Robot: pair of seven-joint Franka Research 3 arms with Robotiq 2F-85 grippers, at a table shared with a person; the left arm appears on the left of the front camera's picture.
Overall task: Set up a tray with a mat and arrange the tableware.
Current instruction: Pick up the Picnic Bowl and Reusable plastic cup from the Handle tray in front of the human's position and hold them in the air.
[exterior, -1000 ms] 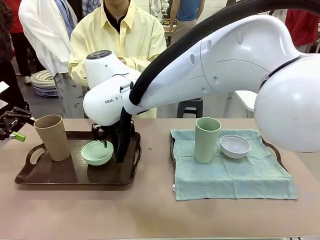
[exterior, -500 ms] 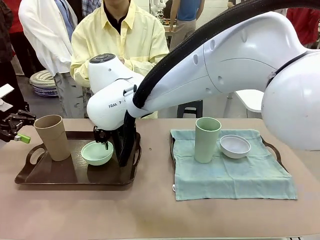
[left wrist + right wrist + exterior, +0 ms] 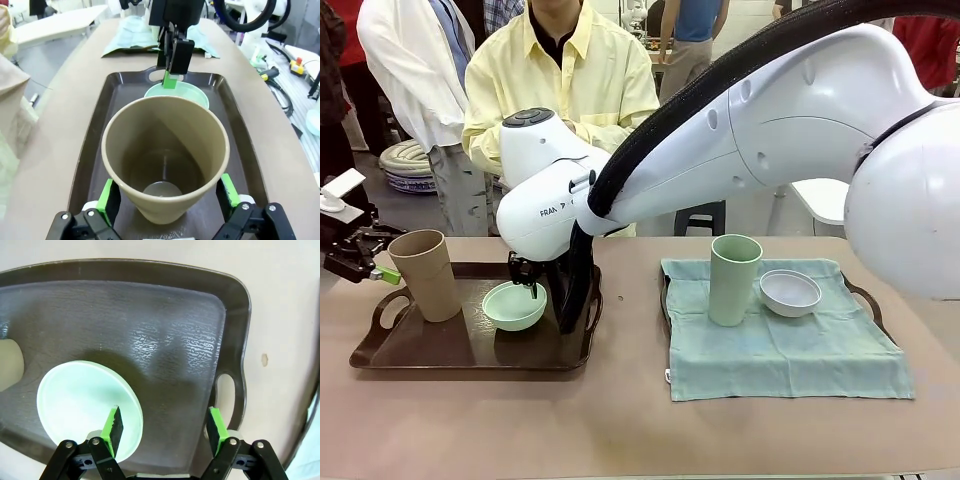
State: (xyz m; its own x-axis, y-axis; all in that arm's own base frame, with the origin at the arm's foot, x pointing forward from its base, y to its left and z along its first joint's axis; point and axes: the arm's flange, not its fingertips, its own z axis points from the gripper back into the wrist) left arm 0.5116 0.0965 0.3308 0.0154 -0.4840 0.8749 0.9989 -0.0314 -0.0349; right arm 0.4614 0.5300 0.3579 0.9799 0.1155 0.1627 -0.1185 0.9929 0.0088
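Note:
A dark brown tray (image 3: 470,350) at the left holds a tan cup (image 3: 425,275) and a mint green bowl (image 3: 514,305). My left gripper (image 3: 375,268) is at the cup's left side; in the left wrist view it (image 3: 167,195) stands open with the tan cup (image 3: 165,150) between its fingers. My right gripper (image 3: 532,285) reaches across to the bowl. In the right wrist view it (image 3: 165,425) is open, one finger over the mint bowl (image 3: 80,400), the other over the tray's rim by the handle. A sage green cup (image 3: 734,280) and a white bowl (image 3: 790,292) stand on the green mat (image 3: 780,350) at the right.
The mat covers a second dark tray whose handle (image 3: 865,300) shows at its right edge. A person in a yellow shirt (image 3: 560,70) stands at the far side, hands together. My right arm's big white links span the picture above the table.
My left gripper has moved right, up to the tan cup. My right arm has hardly moved above the mint bowl. The tableware has not moved.

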